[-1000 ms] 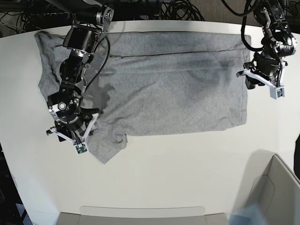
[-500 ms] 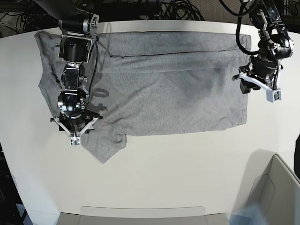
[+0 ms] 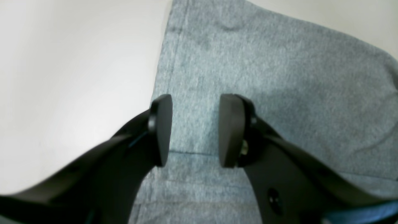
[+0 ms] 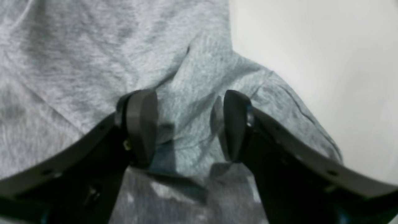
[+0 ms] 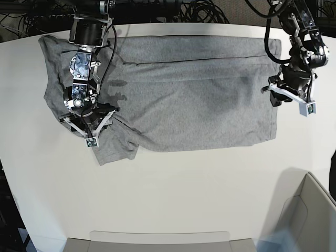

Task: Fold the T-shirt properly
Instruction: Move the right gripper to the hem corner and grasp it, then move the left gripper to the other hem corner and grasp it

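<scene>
The heather-grey cotton T-shirt (image 5: pixel 189 92) lay spread on the white table (image 5: pixel 173 194). The right gripper (image 5: pixel 86 123) had moved down toward the sleeve, jaws open; the left gripper (image 5: pixel 290 97) stayed open over the hem.

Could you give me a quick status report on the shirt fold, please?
Left hand open, over the hem edge. Right hand open above the sleeve. T-shirt flat on the table, partly folded. Nothing in the way.
</scene>
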You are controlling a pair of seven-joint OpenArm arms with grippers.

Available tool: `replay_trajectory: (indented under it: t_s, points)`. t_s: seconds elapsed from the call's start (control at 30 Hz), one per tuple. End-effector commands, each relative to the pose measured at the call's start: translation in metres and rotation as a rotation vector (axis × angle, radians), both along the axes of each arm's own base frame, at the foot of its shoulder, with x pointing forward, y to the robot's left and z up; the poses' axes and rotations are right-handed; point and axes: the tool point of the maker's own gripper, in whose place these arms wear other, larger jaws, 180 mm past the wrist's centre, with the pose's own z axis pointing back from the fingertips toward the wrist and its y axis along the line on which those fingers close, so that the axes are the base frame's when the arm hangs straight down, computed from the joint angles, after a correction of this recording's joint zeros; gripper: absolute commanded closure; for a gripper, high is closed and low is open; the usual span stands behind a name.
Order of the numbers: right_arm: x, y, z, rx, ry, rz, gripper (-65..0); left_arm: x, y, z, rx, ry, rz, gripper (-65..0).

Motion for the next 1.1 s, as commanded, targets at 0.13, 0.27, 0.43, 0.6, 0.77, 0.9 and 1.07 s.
replay_trajectory:
  t_s: [0.13,0.27,0.43,0.6,0.77,0.9,1.07]
  points:
    - [0.064,-0.007,0.078,-0.032,-0.196,0.004,-33.7,0.006,0.003,0.011,0.019,-0.039,-0.005,-25.6]
    - [0.095,-0.021,0.089,-0.051,-0.19,0.005,-33.7,0.007,0.003,0.011,0.019,-0.041,-0.005,-25.6]
    - [0.118,-0.042,0.067,-0.037,-0.087,-0.011,-33.7,0.007,0.003,0.011,0.019,-0.041,-0.005,-25.6]
    - [0.111,-0.042,0.027,0.001,-0.032,0.007,-33.7,0.007,0.003,0.011,0.019,-0.041,-0.005,-25.6]
    - [0.097,-0.034,-0.011,0.049,0.04,0.016,-33.7,0.007,0.003,0.011,0.019,-0.041,-0.005,-25.6]
    - [0.089,-0.024,-0.025,0.072,0.08,0.047,-33.7,0.02,0.003,0.022,0.02,-0.083,-0.005,-25.8]
    - [0.082,-0.008,-0.028,0.11,0.121,0.148,-33.7,0.055,0.012,0.028,-0.017,-0.126,0.021,-29.8]
